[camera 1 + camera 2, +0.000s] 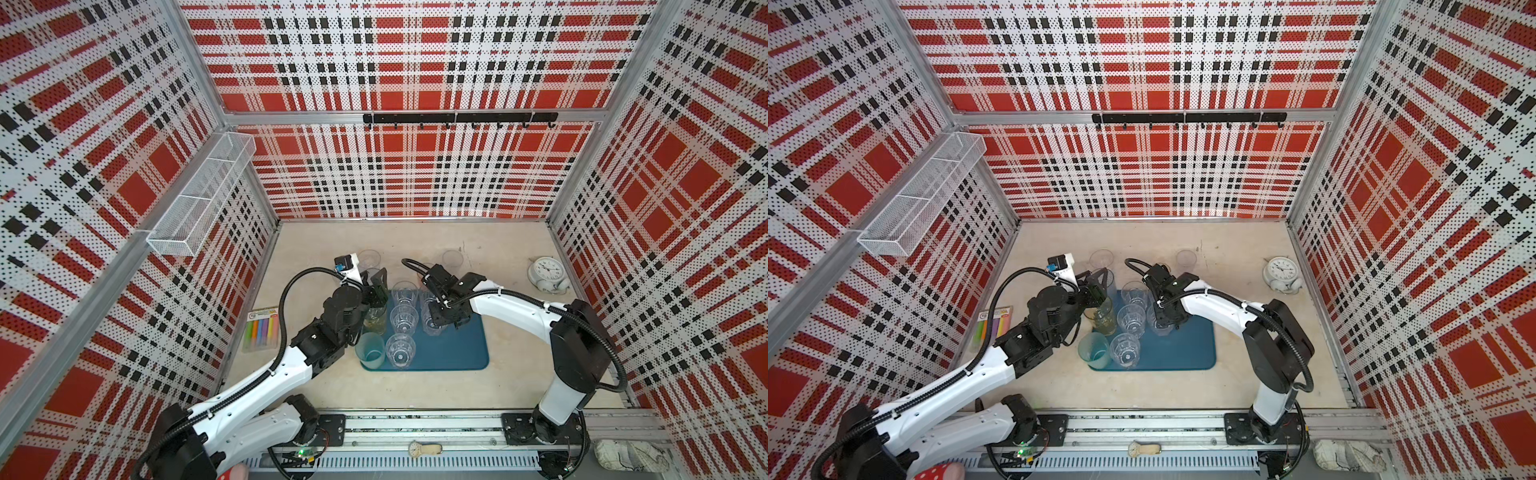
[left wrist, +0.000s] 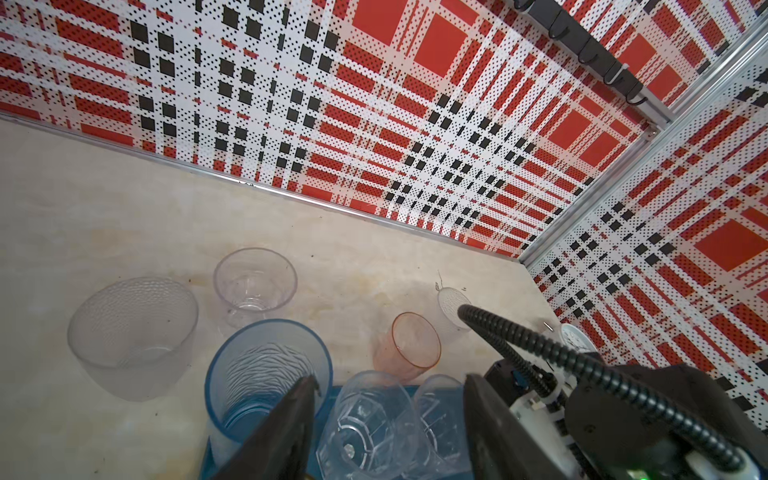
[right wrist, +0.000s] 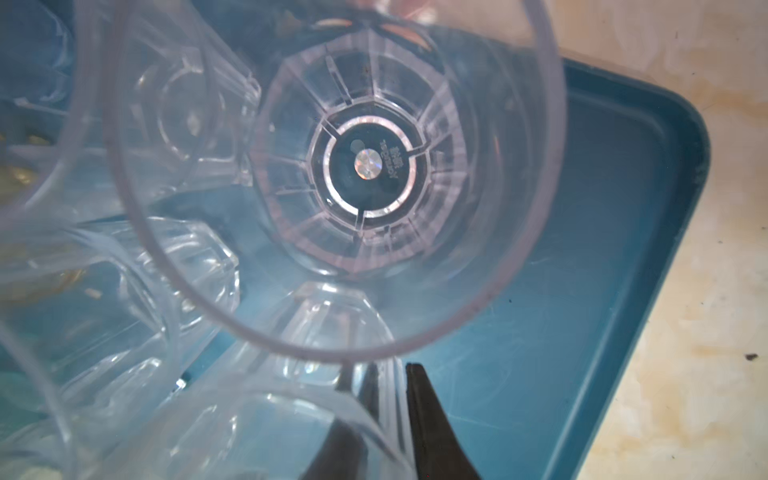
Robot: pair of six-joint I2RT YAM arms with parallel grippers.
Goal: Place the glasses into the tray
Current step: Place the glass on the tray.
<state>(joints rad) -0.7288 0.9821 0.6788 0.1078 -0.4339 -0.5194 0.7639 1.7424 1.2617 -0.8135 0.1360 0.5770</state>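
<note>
Left end effector (image 2: 390, 380): fingers spread and clamping nothing that shows. It is held nearly level, far higher than the amber glass (image 1: 376, 322), which stands upright at the tray's left edge.
Its exit: no rise needed, I judge, as neither finger is near the amber rim.
Tray (image 1: 457, 353): mid-worktop. The left half is crowded with upright glasses and the right half is bare.
Right end effector (image 3: 390, 368): clenched on the wall of a clear faceted glass (image 1: 432, 328), one finger inside and one outside.
Held glass: over the tray's middle, close against its neighbours. Whether its base already rests on the tray I cannot tell.
Step in hand: setting this glass down. Lower it plumb until the base sits flat, favouring the bare right side.
Release: open only a little, then lift vertically — an angled pull would drag the inner finger against the rim and tip the glass into the row.
Left to fetch: a pink glass (image 2: 409, 345) and a frosted glass (image 2: 451, 307), among others, between the tray and the worktop's back edge.
</note>
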